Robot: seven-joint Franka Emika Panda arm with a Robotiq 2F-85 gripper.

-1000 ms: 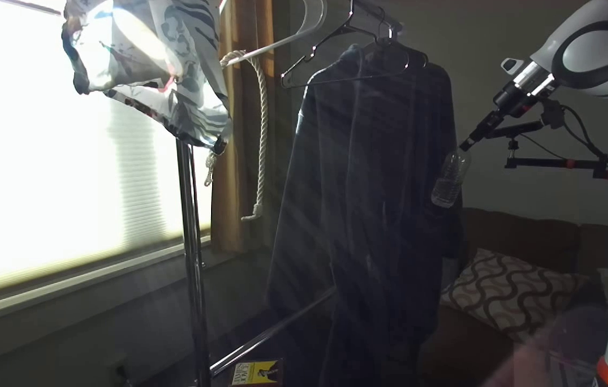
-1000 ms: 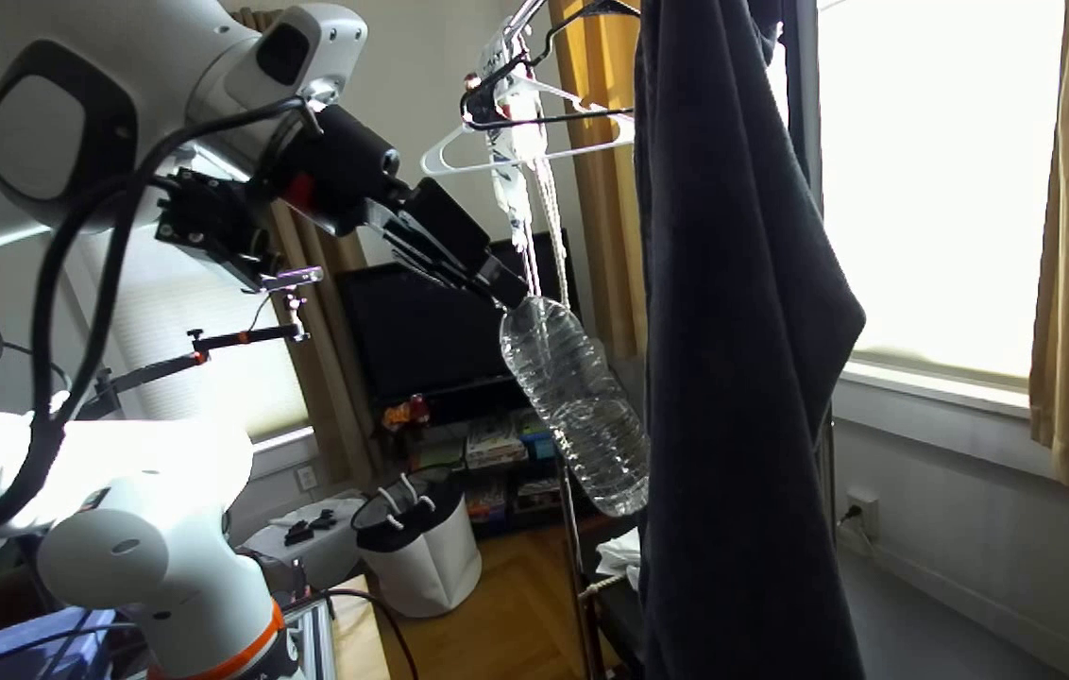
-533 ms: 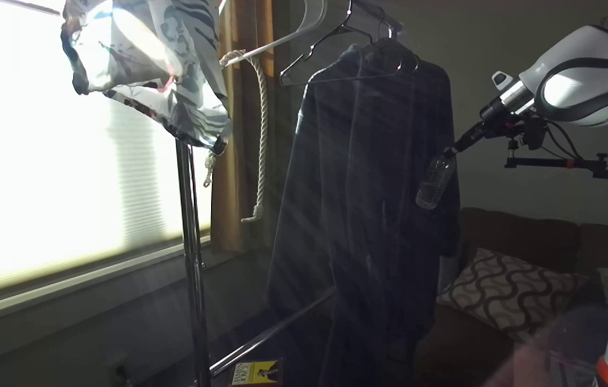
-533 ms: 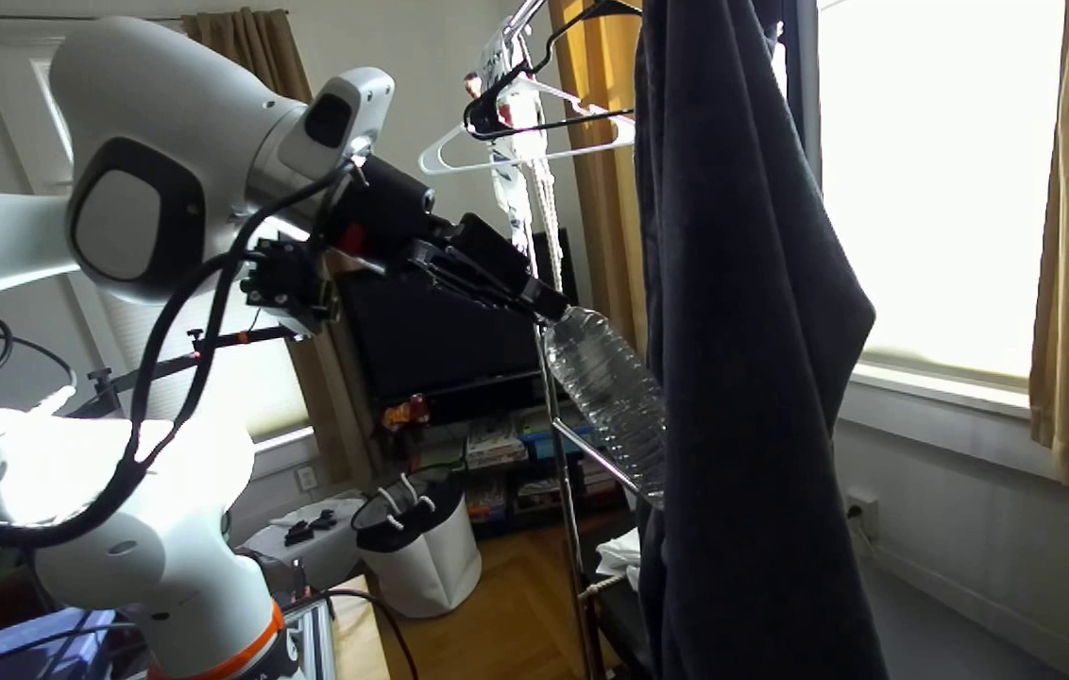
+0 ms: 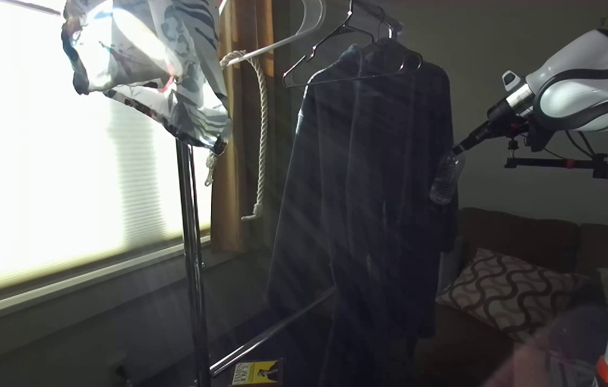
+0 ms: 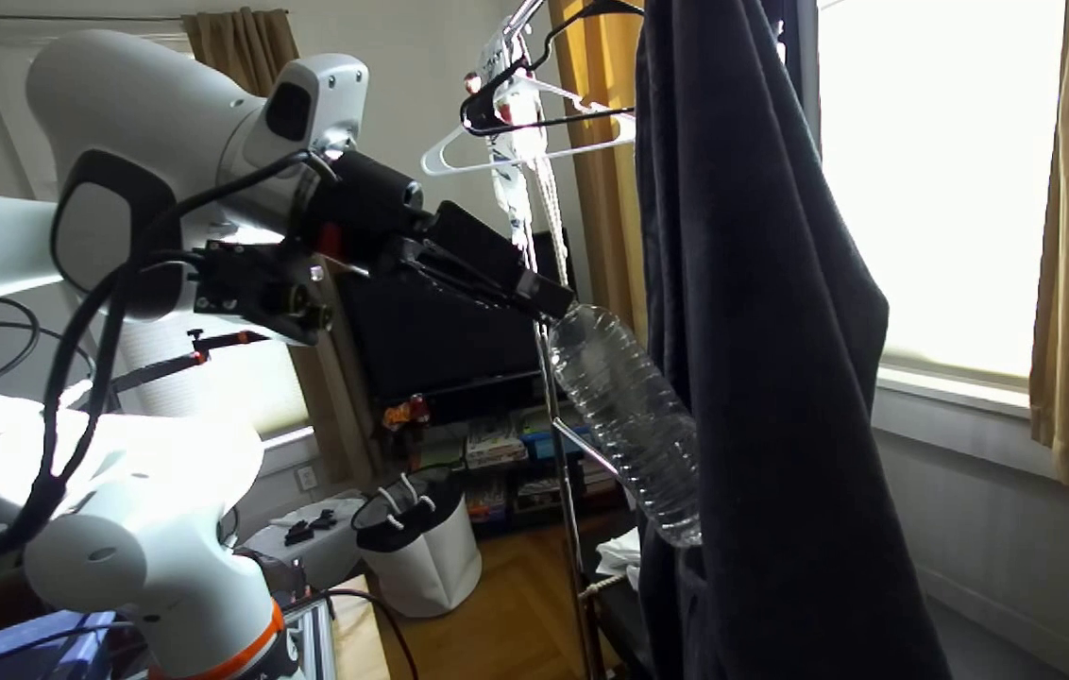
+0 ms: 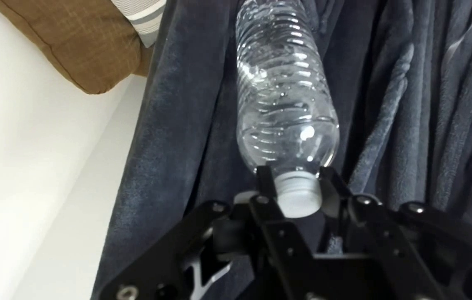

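The gripper (image 7: 296, 177) holds the clear plastic bottle (image 7: 286, 91) at its neck, the fingers (image 7: 266, 183) on both sides of the white cap (image 7: 298, 198). Tilted, the bottle hangs near the side edge of the dark garment (image 5: 368, 188); whether the two touch, I cannot tell. On the arm (image 5: 578, 80) the letters "FRAN" are readable. Beside the lower bar (image 5: 272, 331) of the rack (image 5: 196, 295), a yellow-and-white cover (image 5: 254, 372) carries small letters, which look like "JAMES JOYCE".

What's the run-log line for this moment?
pincer: shut on clear bottle at white cap | pose: tilted, cap end up | dark garment: hanging, contact with bottle unclear
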